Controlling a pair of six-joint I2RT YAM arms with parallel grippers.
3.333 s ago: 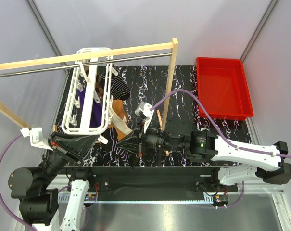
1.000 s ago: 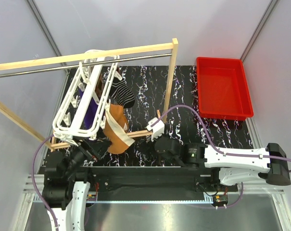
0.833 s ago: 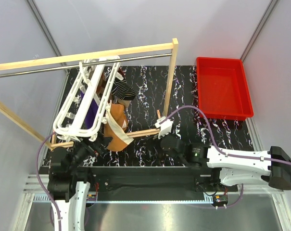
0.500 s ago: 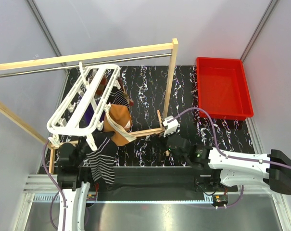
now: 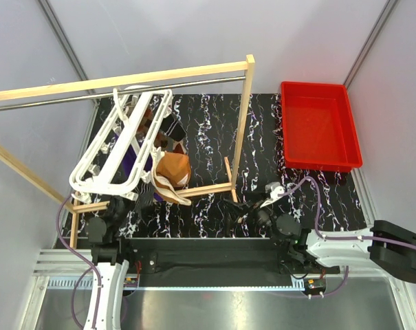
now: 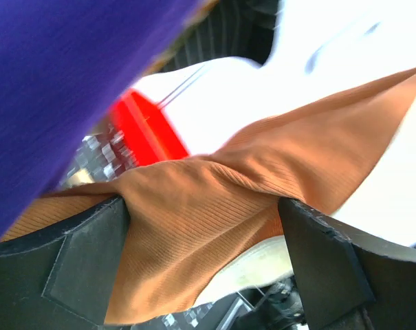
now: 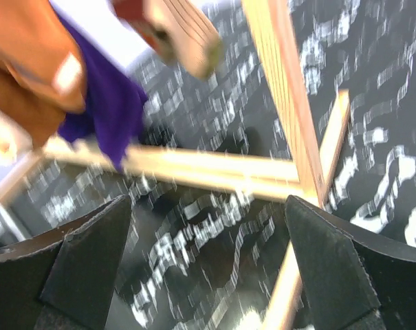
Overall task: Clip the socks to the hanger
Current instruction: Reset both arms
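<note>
The white hanger hangs tilted from the metal rod in the upper left of the overhead view, its lower end swung toward the bottom left. An orange-brown sock dangles at its right side, just above the wooden frame's base bar, and a purple sock shows through the lattice near the middle of the rack. The left hand sits just below the hanger's lower edge. In its own camera its fingers stand wide apart, with orange ribbed fabric filling the space between them and purple cloth across the upper left. Whether the fabric touches either finger cannot be told. The right hand is low over the black marbled tabletop at the lower centre of the overhead view, also spread wide and holding nothing, facing the wooden base bars. A red bin rests at the upper right.
</note>
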